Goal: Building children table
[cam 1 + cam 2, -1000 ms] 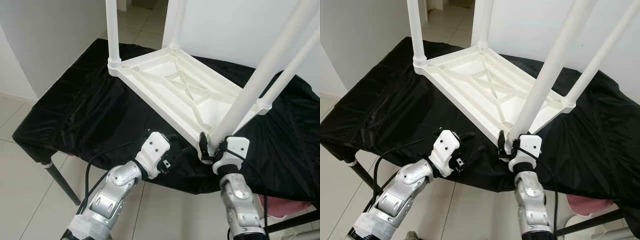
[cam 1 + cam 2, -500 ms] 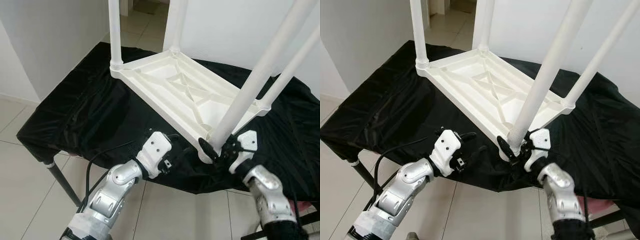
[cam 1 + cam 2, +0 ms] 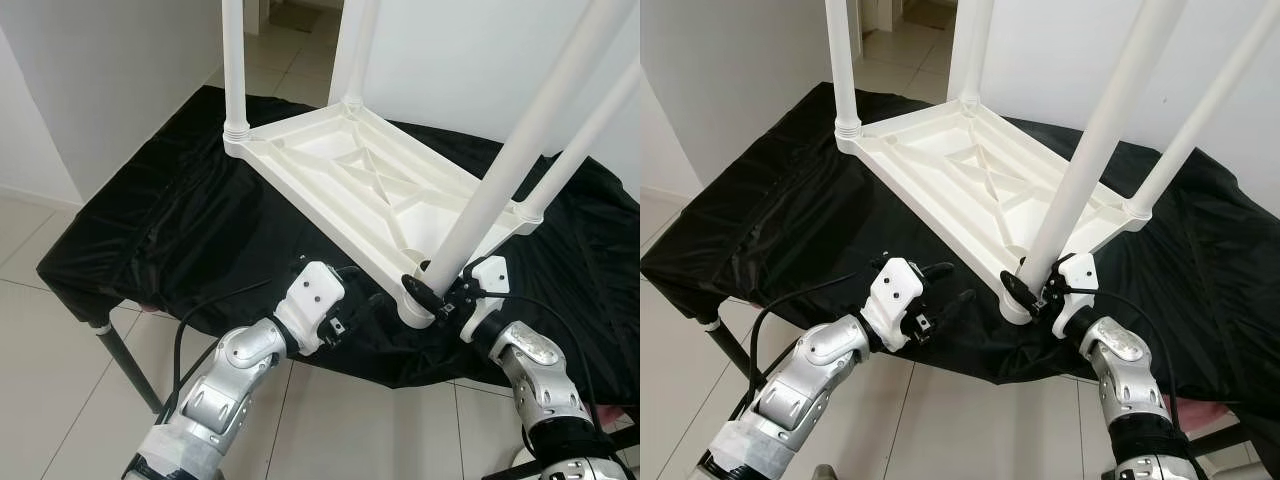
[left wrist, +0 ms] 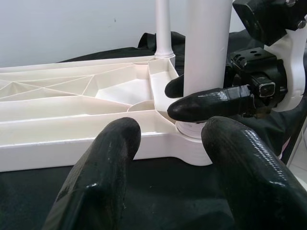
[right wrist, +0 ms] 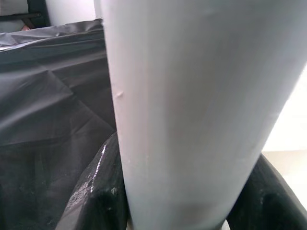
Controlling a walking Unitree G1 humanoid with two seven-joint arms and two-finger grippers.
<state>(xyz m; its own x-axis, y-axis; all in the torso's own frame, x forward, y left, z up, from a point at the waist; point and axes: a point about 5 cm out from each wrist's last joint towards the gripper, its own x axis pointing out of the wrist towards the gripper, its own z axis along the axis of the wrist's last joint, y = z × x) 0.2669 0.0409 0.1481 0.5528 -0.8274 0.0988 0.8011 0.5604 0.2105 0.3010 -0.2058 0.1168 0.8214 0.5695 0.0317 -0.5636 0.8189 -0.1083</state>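
A white plastic children's table point(image 3: 370, 190) lies upside down on the black cloth, with its legs pointing up. My right gripper point(image 3: 428, 292) is shut around the base of the near leg point(image 3: 500, 170), just above its socket at the near corner. In the right wrist view the leg point(image 5: 192, 105) sits between the two black fingers point(image 5: 100, 191). My left gripper point(image 3: 358, 290) is open and empty, a little to the left of that corner and in front of the table's near rim. The left wrist view looks past its fingers point(image 4: 100, 177) at the same leg point(image 4: 207, 48).
A black cloth point(image 3: 170, 220) covers the work table, and its front edge runs just under both grippers. A metal table leg point(image 3: 120, 365) stands at the left on the tiled floor. White walls are close on the left and behind. Something pink point(image 3: 1185, 410) lies low on the right.
My right forearm has swung out to the right and the gripper has turned around the near leg's base, keeping its hold. The left arm has hardly moved. The camera shifted slightly.
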